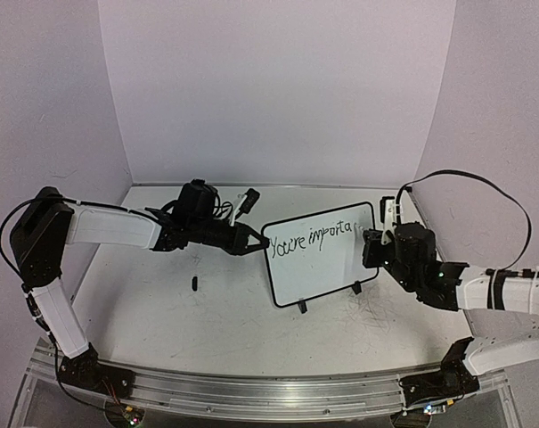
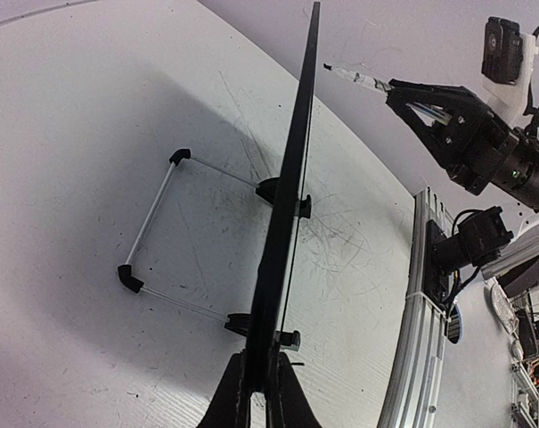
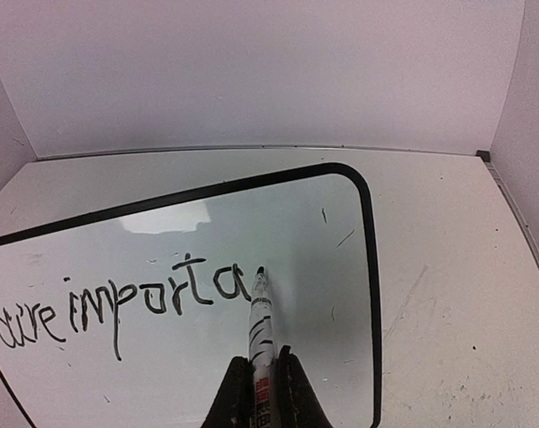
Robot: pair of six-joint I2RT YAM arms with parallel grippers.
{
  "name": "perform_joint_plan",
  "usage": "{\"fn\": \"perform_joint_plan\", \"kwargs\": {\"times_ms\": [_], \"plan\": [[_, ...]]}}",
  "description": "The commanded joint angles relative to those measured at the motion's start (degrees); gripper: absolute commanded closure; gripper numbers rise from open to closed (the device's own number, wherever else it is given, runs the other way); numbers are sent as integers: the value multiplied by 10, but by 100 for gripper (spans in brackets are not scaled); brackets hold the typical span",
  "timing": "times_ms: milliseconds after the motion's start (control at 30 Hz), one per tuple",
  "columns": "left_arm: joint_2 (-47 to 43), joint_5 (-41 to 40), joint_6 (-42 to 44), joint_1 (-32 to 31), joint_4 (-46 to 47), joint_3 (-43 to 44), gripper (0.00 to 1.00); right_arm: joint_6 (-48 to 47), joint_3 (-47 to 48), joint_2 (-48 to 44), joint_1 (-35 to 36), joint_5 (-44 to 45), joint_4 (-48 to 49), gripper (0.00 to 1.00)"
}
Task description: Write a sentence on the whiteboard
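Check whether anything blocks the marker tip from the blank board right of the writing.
Nothing visible does. The marker in the right gripper has its tip at the whiteboard just after the last "a"; the white from there to the frame holds only faint stray marks. The left gripper clamps the opposite edge.

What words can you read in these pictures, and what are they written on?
"You're importa": handwritten in black on the whiteboard. The last word is not finished.
Red label on the marker: the print is too small to read.
No other words, numbers or signs can be read.
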Motion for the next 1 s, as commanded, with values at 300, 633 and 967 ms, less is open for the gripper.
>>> {"fn": "perform_joint_plan", "kwargs": {"times_ms": [300,633,967], "plan": [[-16,-28,28,-1,-18,-1,100,-16,32,24,-14,-19,40,100],[-16,-28,28,-2,-19,-2,100,-7,31,36,-15,-16,33,100],[-14,-28,28,-1,-19,-1,100,19,8,22,-15,-25,-6,100]]}}
